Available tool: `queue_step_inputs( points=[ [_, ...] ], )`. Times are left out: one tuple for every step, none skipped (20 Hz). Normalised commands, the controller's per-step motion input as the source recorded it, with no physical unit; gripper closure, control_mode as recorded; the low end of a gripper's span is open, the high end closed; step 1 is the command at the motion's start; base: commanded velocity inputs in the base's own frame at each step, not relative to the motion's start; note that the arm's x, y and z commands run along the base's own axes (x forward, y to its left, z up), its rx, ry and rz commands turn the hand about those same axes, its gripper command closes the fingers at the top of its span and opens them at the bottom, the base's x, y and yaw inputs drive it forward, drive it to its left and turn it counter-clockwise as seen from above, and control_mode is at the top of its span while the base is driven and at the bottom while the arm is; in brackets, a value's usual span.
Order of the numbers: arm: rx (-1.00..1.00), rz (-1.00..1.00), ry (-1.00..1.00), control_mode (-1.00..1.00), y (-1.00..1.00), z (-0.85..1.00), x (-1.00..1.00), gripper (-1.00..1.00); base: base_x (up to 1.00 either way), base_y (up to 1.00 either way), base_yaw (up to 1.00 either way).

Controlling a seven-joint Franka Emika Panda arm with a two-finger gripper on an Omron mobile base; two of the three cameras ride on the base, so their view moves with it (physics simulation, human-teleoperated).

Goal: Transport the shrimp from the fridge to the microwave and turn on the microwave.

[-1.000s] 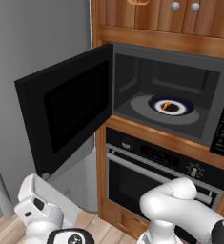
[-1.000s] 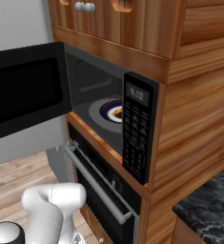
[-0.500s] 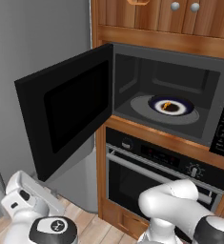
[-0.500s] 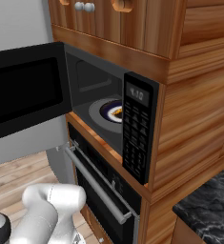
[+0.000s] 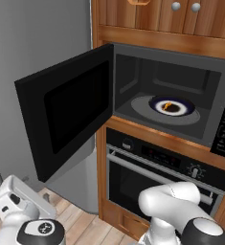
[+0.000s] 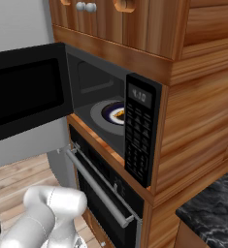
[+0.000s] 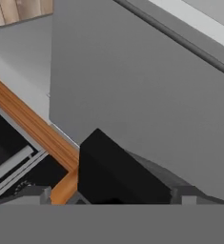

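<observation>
We see the shrimp (image 5: 166, 105) lying on a dark-rimmed plate (image 5: 183, 111) on the turntable (image 5: 142, 105) inside the microwave (image 6: 140, 133), whose door (image 5: 66, 110) stands swung wide to the left. Our gripper sits low beside the fridge (image 5: 37, 38), beneath that door's outer edge, so we judge the coming push goes up and rightward against it. We cannot tell how the fingers stand.

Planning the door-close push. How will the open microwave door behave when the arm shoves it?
The microwave door is a flat rigid panel hinged at its right edge, so it should swing shut, not flex. It stands wide open, so a long arc. The shrimp on its plate probably stays put.
</observation>
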Motion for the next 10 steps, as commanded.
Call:
queue_step_inputs(
  points=[
    [0.00,0.00,0.00,-1.00,0.00,-0.04,0.30,-1.00,0.00,0.00,0.00],
    [0.01,0.00,0.00,-1.00,0.00,0.00,0.29,-1.00,0.00,0.00,0.00],
    [0.03,0.00,-0.01,-1.00,0.00,0.00,0.21,-1.00,0.00,0.00,0.00],
    [0.03,0.00,-0.01,-1.00,0.00,0.00,0.26,-1.00,0.00,0.00,0.00],
    [0.04,0.00,0.00,-1.00,0.00,0.00,0.29,-1.00,0.00,0.00,0.00],
    [0.05,0.00,-0.01,-1.00,0.00,0.00,0.24,-1.00,0.00,0.00,0.00],
    [0.05,0.00,-0.01,-1.00,0.00,0.00,0.21,-1.00,0.00,0.00,0.00],
    [0.03,0.00,-0.01,-1.00,0.00,0.00,0.24,-1.00,0.00,0.00,0.00],
    [0.03,0.00,0.00,-1.00,0.00,-0.07,0.24,-1.00,0.00,0.00,0.00],
    [0.02,0.00,0.00,-1.00,0.00,-0.10,0.22,-1.00,0.00,0.00,0.00]
  ],
)
